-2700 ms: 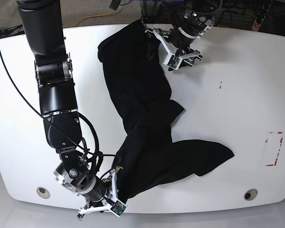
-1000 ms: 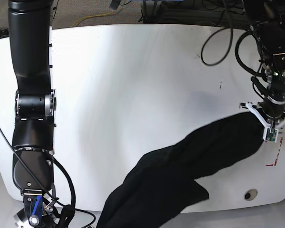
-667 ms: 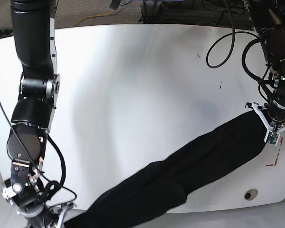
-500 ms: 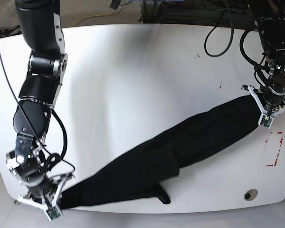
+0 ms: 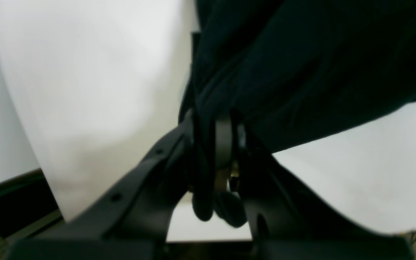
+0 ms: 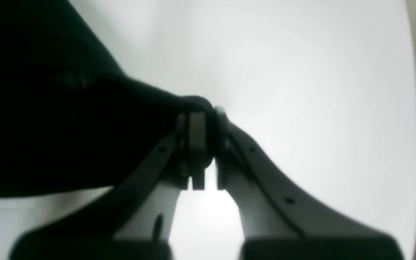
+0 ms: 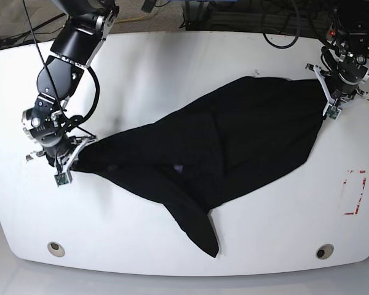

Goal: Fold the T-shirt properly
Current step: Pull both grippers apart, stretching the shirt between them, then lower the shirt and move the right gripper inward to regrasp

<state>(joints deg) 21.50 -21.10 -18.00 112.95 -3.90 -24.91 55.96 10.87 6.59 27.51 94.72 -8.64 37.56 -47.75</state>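
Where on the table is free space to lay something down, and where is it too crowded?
Bare table lies behind the T-shirt, between the two arms, and along the front edge left of its hanging tail. The middle is covered, from the right gripper to the left gripper.

Matt black cloth T-shirt (image 7: 234, 135) on a smooth glossy white table (image 7: 172, 67).

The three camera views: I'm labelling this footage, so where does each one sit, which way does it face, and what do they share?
Base: overhead, looking down on the white table; both arms show, stretching the T-shirt between them.
Left wrist: on the left arm, looking along the left hand, shut on black cloth.
Right wrist: on the right arm, looking along the right hand, also shut on cloth.
Shared: the T-shirt and table appear in all three.
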